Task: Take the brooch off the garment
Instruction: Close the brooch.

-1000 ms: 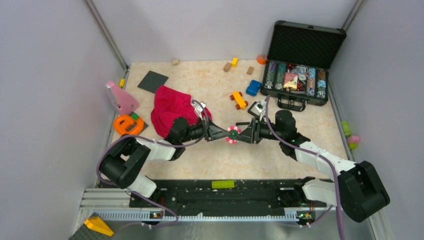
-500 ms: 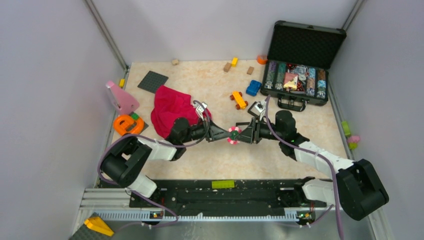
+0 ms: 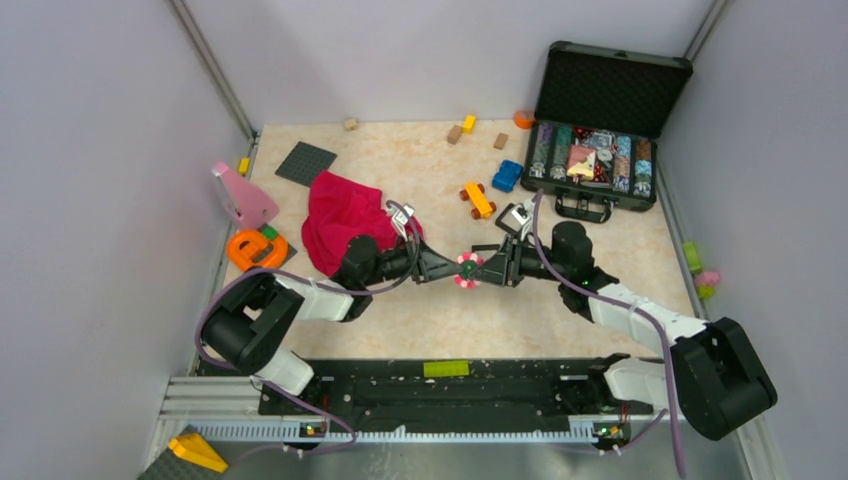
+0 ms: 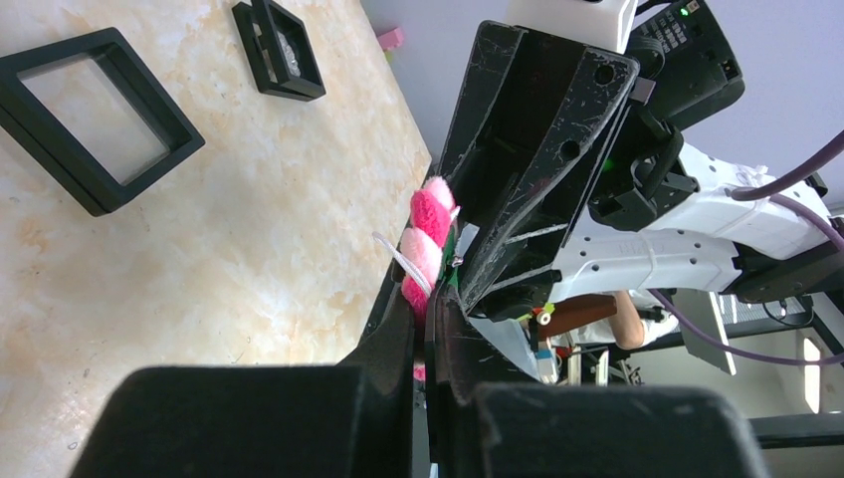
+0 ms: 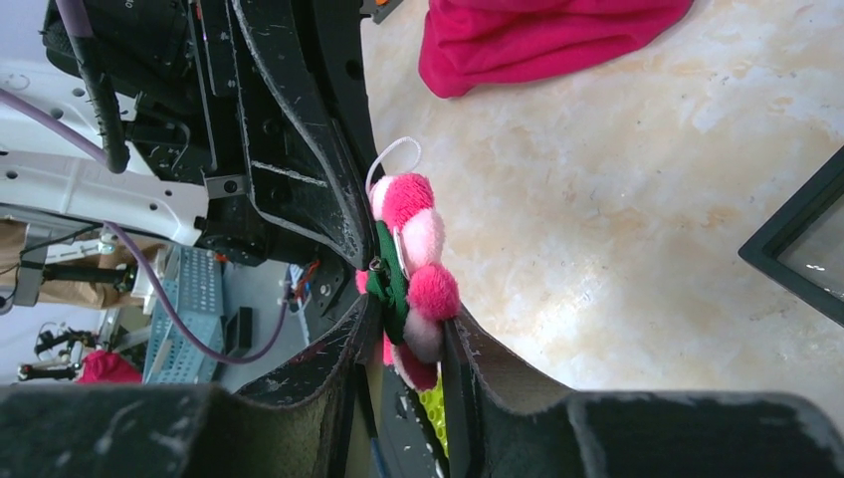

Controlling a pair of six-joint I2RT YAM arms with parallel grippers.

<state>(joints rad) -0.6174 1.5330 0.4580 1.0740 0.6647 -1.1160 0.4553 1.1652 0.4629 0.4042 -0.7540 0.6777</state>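
The brooch (image 3: 466, 268), a small pink-and-white pompom flower with a green back, hangs above the table between my two grippers, apart from the garment. The garment (image 3: 345, 220), a crumpled magenta cloth, lies on the table behind my left arm. My left gripper (image 3: 452, 268) reaches in from the left and is shut on the brooch's (image 4: 428, 244) edge, with pink showing between its fingers. My right gripper (image 3: 481, 268) comes from the right, its jaws closed on the brooch (image 5: 413, 289): one pad on the green back, the other on the pompoms. A white thread loop sticks out of the brooch.
An open black case (image 3: 600, 150) of poker chips stands at the back right. An orange toy car (image 3: 478, 200) and a blue one (image 3: 507, 176) sit behind the grippers. An orange ring toy (image 3: 256, 248), a pink piece (image 3: 242, 195) and a dark baseplate (image 3: 305, 162) lie left.
The two grippers and the brooch between them have hardly shifted. The right jaws have narrowed slightly onto the brooch.
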